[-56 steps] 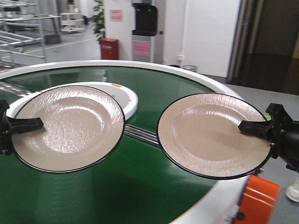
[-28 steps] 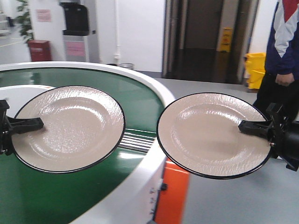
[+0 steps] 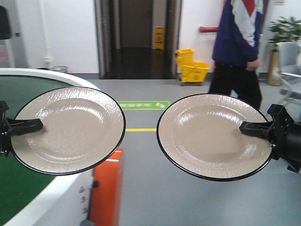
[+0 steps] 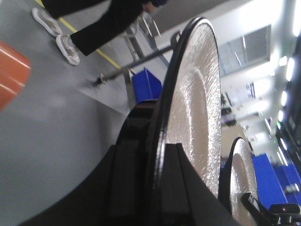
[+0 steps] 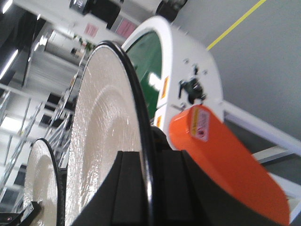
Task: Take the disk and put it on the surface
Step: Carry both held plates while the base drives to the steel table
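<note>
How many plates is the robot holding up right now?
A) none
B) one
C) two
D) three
C: the left claw pinches the rim of the left plate, and the right claw pinches the rim of the right plate.

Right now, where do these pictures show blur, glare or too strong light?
Front view: the left plate and the right plate are sharp, with soft glare on the right one; the person behind is slightly smeared. Left wrist view: the orange patch and the floor are blurred, and the ceiling lights are blown out. Right wrist view: the right plate's texture is crisp.
</note>
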{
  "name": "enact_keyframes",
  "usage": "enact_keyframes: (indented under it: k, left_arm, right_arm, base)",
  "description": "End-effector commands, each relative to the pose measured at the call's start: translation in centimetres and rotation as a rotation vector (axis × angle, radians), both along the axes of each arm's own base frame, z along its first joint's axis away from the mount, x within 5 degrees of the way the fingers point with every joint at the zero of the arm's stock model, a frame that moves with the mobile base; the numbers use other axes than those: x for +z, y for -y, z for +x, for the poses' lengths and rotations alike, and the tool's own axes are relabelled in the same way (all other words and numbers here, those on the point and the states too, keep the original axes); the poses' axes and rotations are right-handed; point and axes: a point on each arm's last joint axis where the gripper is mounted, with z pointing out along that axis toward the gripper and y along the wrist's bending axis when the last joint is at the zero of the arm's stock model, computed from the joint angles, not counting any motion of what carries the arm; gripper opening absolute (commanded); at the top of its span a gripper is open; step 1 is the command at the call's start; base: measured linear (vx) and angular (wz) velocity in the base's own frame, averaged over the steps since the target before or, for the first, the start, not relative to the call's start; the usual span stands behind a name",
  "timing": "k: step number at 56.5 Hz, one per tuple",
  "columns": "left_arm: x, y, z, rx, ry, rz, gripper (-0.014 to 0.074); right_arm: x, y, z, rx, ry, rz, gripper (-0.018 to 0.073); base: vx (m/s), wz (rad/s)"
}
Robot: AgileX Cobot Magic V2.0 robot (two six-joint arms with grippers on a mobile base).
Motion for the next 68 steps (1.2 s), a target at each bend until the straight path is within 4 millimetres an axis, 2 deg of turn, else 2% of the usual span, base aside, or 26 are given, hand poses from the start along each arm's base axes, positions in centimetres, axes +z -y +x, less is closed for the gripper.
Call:
enact_keyframes:
  k: [1, 34, 68]
  left_arm:
    - [4.12, 0.54, -0.86, -0.006, 0.130, -0.159, -0.0008]
    - [4.12, 0.54, -0.86, -0.006, 0.130, -0.159, -0.0008]
    - [4.12, 0.54, -0.86, -0.006, 0.130, -0.159, -0.0008]
  right_arm:
    - [3.28, -0.24, -0.67, 0.007, 0.103, 0.120, -0.0009]
    - [3.28, -0.24, -0.67, 0.007, 0.103, 0.120, -0.0009]
    - [3.28, -0.24, -0.67, 0.007, 0.103, 0.120, -0.0009]
  base:
    - [-0.02, -0.58]
    - [0.08, -0.45]
    - [0.25, -0.33]
